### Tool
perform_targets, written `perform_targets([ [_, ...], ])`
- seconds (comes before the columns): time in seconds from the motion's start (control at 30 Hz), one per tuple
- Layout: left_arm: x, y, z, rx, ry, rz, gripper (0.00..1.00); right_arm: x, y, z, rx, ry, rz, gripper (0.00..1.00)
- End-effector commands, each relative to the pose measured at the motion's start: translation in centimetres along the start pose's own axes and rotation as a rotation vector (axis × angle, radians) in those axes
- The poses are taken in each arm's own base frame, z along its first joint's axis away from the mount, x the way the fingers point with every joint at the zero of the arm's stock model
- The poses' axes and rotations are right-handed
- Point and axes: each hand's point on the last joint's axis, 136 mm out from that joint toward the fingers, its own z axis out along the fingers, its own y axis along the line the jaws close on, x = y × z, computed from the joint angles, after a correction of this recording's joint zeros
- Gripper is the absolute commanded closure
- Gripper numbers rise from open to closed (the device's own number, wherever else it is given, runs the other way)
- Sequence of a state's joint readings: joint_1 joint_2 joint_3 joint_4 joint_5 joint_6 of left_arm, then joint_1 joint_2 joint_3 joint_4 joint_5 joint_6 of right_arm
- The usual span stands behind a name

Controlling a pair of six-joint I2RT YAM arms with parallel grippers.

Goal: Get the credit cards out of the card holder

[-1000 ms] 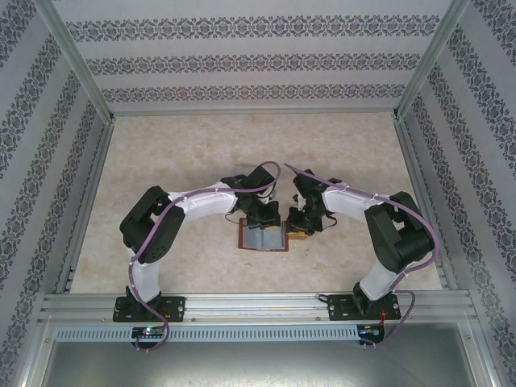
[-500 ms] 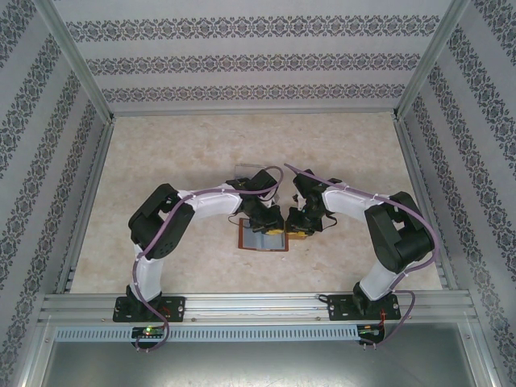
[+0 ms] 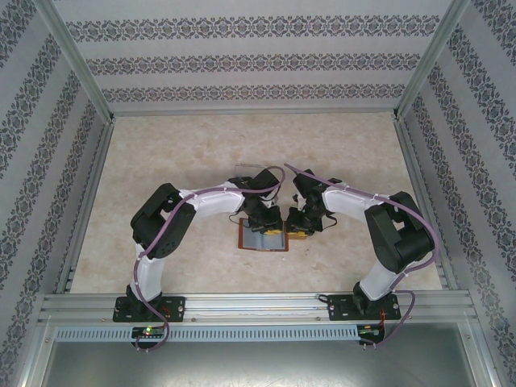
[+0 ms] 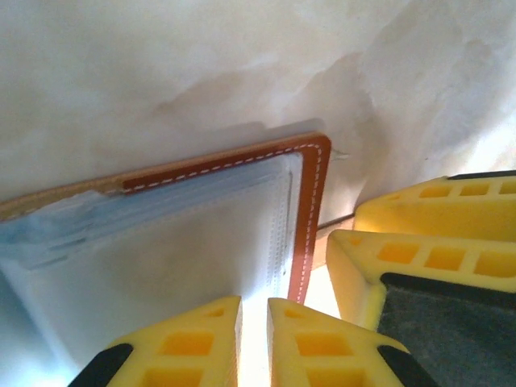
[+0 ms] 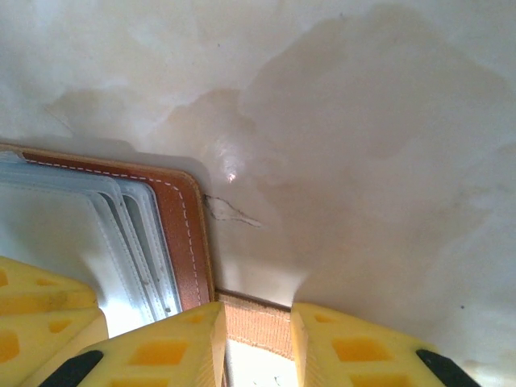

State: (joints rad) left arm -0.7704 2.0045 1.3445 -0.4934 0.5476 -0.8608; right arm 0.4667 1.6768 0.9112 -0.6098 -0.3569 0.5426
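The brown leather card holder [image 3: 260, 240] lies open on the table, grey-blue inside up. Pale credit cards [image 4: 161, 266] sit in its slots, with their stacked edges [image 5: 121, 234] showing beside the stitched brown rim [image 5: 179, 234]. My left gripper [image 3: 270, 219] is low over the holder's right half. Its fingertips [image 4: 254, 326] are nearly together with a thin slit, and I see nothing pinched. My right gripper [image 3: 300, 227] is at the holder's right edge, with its fingers astride the snap tab [image 5: 256, 322] and closed on its two sides [image 5: 258, 343]. The right fingers [image 4: 403, 258] show in the left wrist view.
A clear plastic rack [image 3: 240, 168] stands just behind the left arm. The beige table [image 3: 177, 153] is fenced by metal rails and patterned walls. The two grippers are a few centimetres apart over the holder.
My left arm has swung its elbow to the right and brought its gripper slightly closer to the holder's right edge. The right arm and the holder have stayed still.
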Motion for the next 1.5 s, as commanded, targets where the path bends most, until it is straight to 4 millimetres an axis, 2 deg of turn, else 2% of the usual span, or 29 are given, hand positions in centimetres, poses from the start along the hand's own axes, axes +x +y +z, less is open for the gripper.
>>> perform_targets([
  [0.0, 0.9, 2.1, 0.3, -0.132, 0.017, 0.007, 0.83, 0.5, -1.4, 0.6, 0.040, 0.024, 0.005, 0.71],
  [0.17, 1.1, 3.6, -0.6, -0.223, 0.001, 0.009, 0.79, 0.5, -1.4, 0.5, 0.041, 0.023, 0.001, 0.71],
  [0.37, 1.0, 4.3, -1.6, -0.282, -0.026, 0.007, 0.71, 0.5, -1.4, 0.5, 0.041, 0.023, 0.001, 0.70],
  [0.93, 0.6, 4.3, -4.1, -0.348, -0.080, 0.029, 0.60, 0.5, -1.6, 0.3, 0.042, 0.016, 0.005, 0.70],
  [1.3, 0.8, 4.5, -5.4, -0.373, -0.098, 0.035, 0.59, 0.5, -1.5, 0.1, 0.042, 0.015, 0.004, 0.70],
  [1.47, 1.0, 4.4, -5.7, -0.364, -0.099, 0.039, 0.67, 0.5, -1.5, 0.1, 0.042, 0.015, 0.006, 0.70],
])
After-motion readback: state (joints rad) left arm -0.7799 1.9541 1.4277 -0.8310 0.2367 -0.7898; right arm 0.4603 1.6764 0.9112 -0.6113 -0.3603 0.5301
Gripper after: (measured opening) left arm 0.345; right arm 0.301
